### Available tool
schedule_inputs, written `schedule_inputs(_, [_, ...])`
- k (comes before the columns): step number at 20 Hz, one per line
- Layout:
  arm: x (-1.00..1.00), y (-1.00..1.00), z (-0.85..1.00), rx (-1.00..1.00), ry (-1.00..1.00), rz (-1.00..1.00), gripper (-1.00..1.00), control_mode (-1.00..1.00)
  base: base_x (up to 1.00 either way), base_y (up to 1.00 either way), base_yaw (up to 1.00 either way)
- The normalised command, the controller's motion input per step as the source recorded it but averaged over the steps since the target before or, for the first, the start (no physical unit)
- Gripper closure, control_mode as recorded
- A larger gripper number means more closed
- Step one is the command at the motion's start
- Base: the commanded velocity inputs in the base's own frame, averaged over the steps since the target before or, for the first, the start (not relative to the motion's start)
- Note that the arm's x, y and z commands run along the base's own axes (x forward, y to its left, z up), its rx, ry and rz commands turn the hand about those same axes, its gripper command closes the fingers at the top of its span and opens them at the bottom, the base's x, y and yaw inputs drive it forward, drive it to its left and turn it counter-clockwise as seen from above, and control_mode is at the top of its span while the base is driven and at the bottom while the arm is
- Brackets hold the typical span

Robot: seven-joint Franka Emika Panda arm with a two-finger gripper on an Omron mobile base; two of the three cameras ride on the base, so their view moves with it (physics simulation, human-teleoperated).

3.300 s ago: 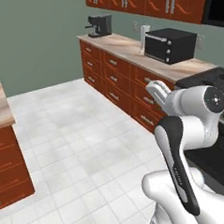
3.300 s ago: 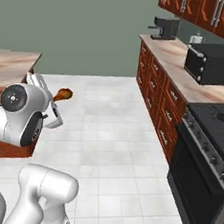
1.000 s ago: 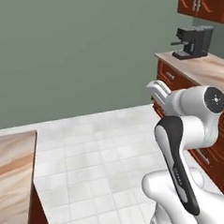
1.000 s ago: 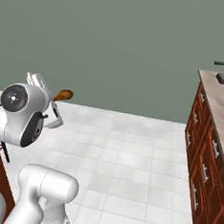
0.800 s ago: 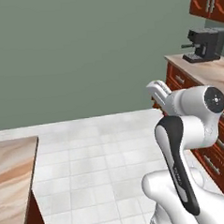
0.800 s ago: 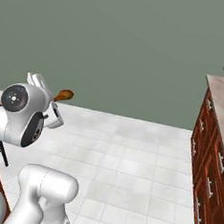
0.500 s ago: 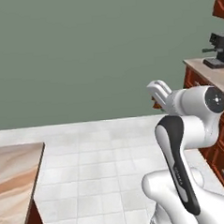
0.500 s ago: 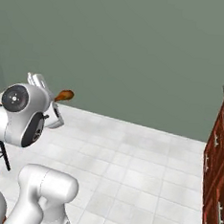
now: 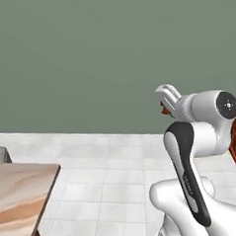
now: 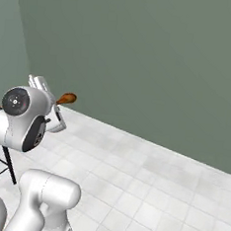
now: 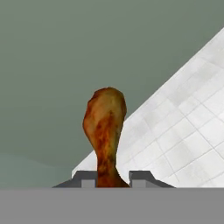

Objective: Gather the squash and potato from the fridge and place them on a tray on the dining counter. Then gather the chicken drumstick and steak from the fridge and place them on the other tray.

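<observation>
One item rides in the claw [image 11: 106, 179] right now: a browned, reddish-orange chicken drumstick [image 11: 104, 131], its narrow bone end pinched between the two small dark fingertips [image 11: 85, 179] and its fat rounded end sticking straight out ahead of the hand. From the hand view the jaws sit narrow, closed onto that thin end, with the meat standing up against a plain grey-green wall [image 11: 65, 52] and a wedge of white tiled floor [image 11: 183, 131] off to one side. Over on the right base view, the same drumstick [image 10: 66, 99] pokes out past the white arm, held high in the air well above the floor, beside the arm's big round dark-capped joint. On the left base view only a sliver of the orange meat [image 9: 164, 110] peeks from behind the white hand near the wrist. Down in the lower left corner of that view, a corner of the beige-tan marbled stone table [image 9: 21, 195] juts in, well apart from the raised claw.
</observation>
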Motion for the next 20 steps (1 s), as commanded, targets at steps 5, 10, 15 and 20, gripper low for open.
schedule_inputs(5, [0.0,0.0,0.0,0.0,0.0,0.0,1.0,1.0,0.71,-0.36,0.36])
schedule_inputs(10, [0.0,0.0,0.0,0.0,0.0,0.0,1.0,1.0,0.71,-0.35,0.36])
schedule_inputs(15, [0.0,0.0,0.0,0.0,0.0,0.0,1.0,1.0,0.66,-0.31,0.37])
schedule_inputs(20, [0.0,0.0,0.0,0.0,0.0,0.0,1.0,1.0,0.66,-0.29,0.38])
